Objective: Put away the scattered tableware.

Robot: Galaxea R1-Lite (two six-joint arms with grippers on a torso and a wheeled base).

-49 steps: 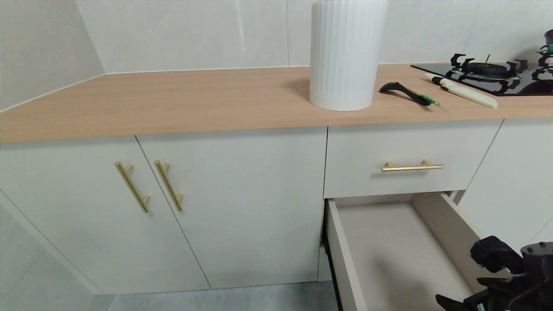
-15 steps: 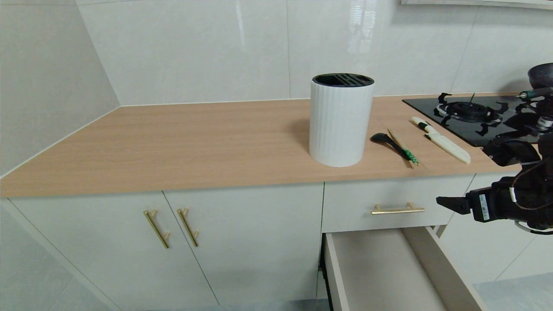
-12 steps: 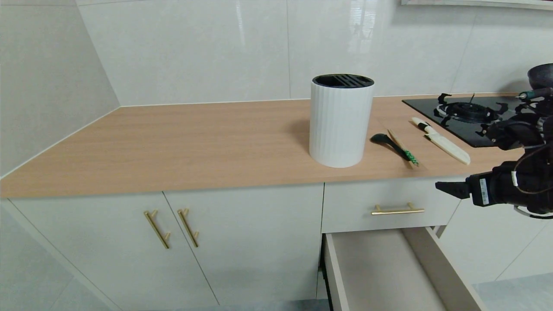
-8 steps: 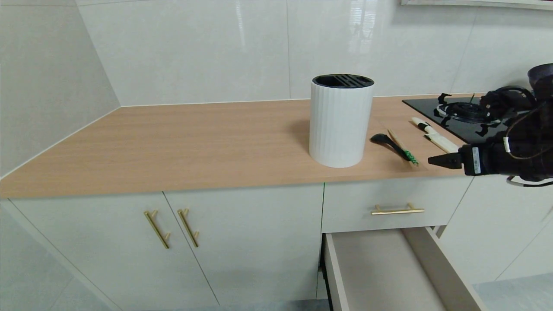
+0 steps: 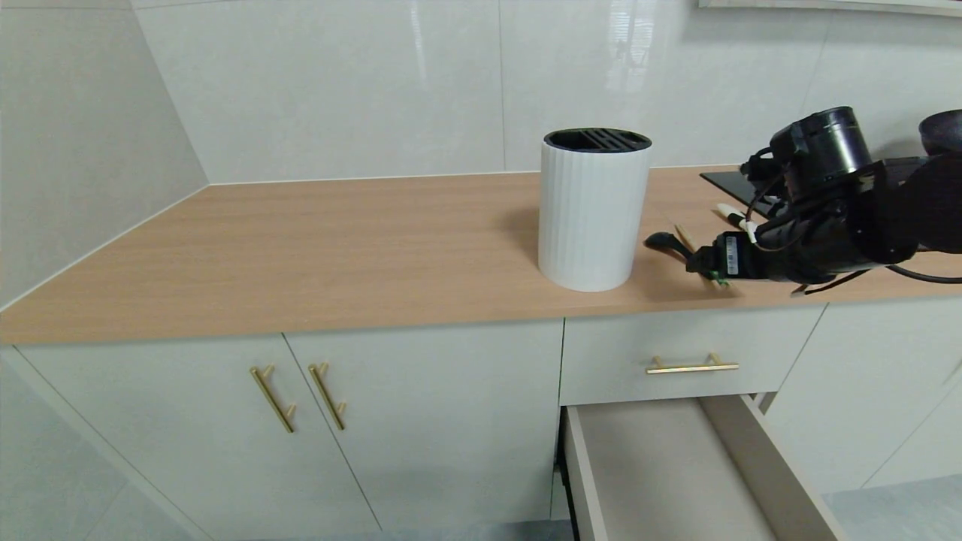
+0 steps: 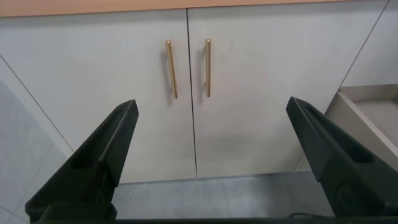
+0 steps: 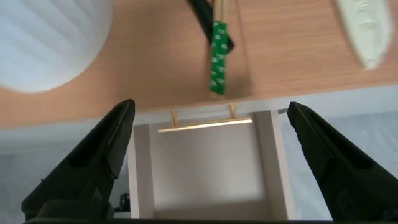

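Note:
A black spoon and a pair of chopsticks with a green sleeve lie on the wooden counter, right of the white ribbed holder. A white knife lies farther right, partly hidden by my right arm. My right gripper hovers open just above the chopsticks. In the right wrist view the green sleeve, spoon handle and knife lie ahead of the gripper. My left gripper stands open, low before the cabinet doors.
Below the counter a drawer stands pulled out, under a closed drawer with a gold handle. A black gas hob sits at the counter's right end. Two cabinet doors with gold handles are on the left.
My right arm has risen from beside the open drawer to counter height and swung left over the chopsticks and spoon. Before that, the head camera moved up.

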